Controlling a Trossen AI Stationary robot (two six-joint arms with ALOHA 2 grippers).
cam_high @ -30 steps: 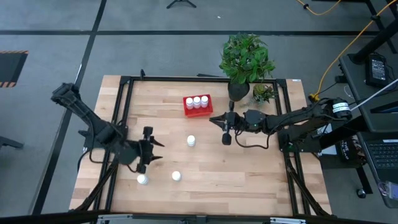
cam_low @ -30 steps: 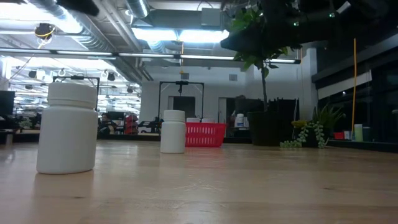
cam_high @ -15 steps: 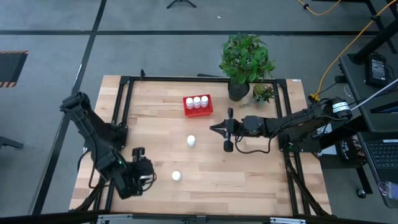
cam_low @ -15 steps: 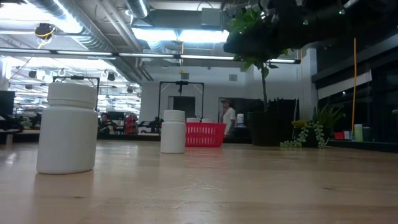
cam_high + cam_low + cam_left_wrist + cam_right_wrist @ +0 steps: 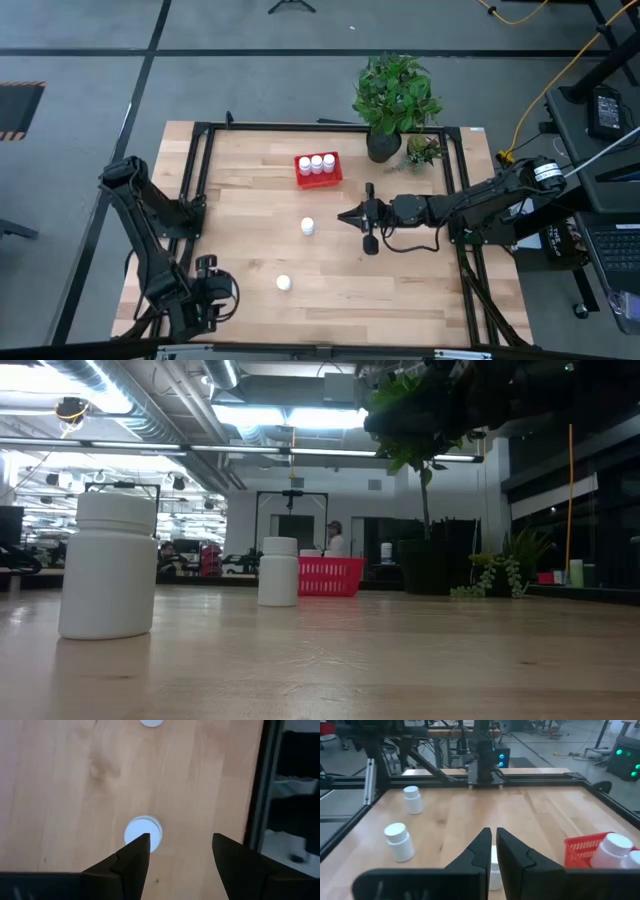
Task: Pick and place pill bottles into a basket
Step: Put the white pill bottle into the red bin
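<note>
The red basket stands at the far middle of the table with three white pill bottles upright in it. Two more bottles stand on the table, one mid-table and one nearer the front. My left gripper is open and points down over a third bottle, which stands under one fingertip; the arm hides this bottle in the high view. My right gripper is shut, level, pointing toward the table's left, short of the mid-table bottle, which also shows in the right wrist view.
A dark pot with a leafy plant and a small plant stand at the far right, behind my right arm. A black frame runs around the table. A person shows in the room beyond.
My left gripper has swung toward the table's near left corner and tipped from level to pointing down, so it now hangs over the near-left bottle and hides it in the high view. My right gripper has moved a little toward the near edge. The bottles have kept still.
</note>
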